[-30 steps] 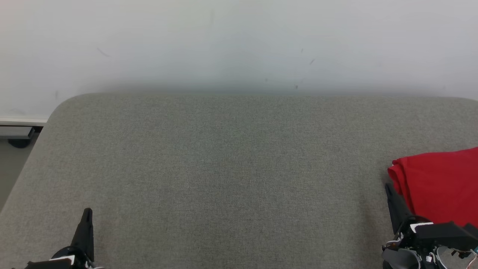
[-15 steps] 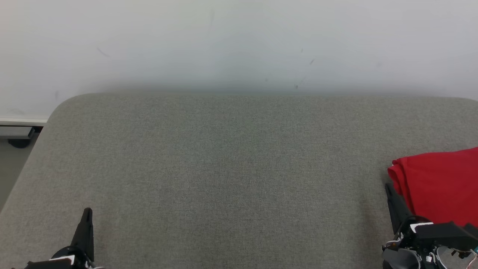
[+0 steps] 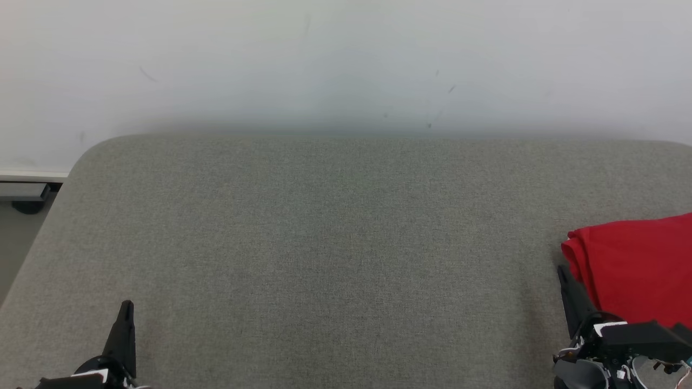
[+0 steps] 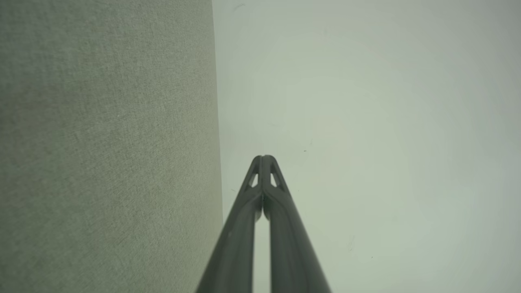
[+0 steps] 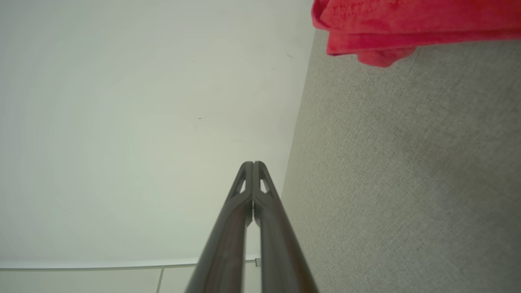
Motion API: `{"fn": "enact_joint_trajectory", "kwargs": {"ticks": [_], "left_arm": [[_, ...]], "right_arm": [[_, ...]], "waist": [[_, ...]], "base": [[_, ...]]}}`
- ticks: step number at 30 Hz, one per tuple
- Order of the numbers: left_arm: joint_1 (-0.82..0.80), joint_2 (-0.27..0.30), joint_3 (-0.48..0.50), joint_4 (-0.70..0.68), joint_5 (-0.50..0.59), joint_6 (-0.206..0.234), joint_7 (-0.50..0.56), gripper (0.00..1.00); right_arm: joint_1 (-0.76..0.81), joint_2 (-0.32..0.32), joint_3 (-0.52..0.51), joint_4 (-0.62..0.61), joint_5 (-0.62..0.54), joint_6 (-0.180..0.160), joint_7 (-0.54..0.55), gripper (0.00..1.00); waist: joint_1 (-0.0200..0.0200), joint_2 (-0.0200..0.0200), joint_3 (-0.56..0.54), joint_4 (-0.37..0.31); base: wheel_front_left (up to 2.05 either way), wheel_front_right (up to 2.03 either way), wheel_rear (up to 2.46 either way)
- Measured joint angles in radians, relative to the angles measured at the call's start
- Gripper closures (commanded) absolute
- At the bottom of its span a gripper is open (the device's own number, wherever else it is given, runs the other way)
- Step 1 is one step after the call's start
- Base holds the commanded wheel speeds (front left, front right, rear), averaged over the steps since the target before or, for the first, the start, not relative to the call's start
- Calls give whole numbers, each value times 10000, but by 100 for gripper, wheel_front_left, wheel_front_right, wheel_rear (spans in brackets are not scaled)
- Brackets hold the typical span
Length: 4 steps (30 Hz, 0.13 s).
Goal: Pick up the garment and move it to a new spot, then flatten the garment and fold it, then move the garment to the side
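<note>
Garment (image 3: 632, 265) first: in the head view it is a red cloth lying in folded layers at the far right of the grey table (image 3: 346, 243), cut off by the frame's right edge, with a rounded fold facing the middle of the table. The right end effector (image 3: 562, 273) rests just beside that fold, fingers pressed together and holding nothing; whether it touches the cloth I cannot tell. The left end effector (image 3: 126, 310) sits at the lower left, well apart from the cloth, also closed and empty. In the left wrist view the left end effector (image 4: 263, 159) shows its two fingers meeting at the tips, with the table (image 4: 101, 142) on one side and the pale wall (image 4: 366, 122) behind. In the right wrist view the right end effector (image 5: 252, 165) is likewise pinched tight on nothing, and the garment (image 5: 407, 24) shows stacked edges with a loose lobe hanging out of the pile. It should handle as light, soft and limp – the layers likely slide apart unless the whole stack is pinched at the rounded fold, ideally at two spaced points.
</note>
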Motion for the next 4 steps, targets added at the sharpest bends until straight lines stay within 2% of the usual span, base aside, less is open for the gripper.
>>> {"fn": "enact_joint_trajectory", "kwargs": {"ticks": [4], "left_arm": [[0,0,0,0,0,0,-2,100]], "right_arm": [[0,0,0,2,0,0,0,100]], "waist": [[0,0,0,0]], "base": [[0,0,0]]}}
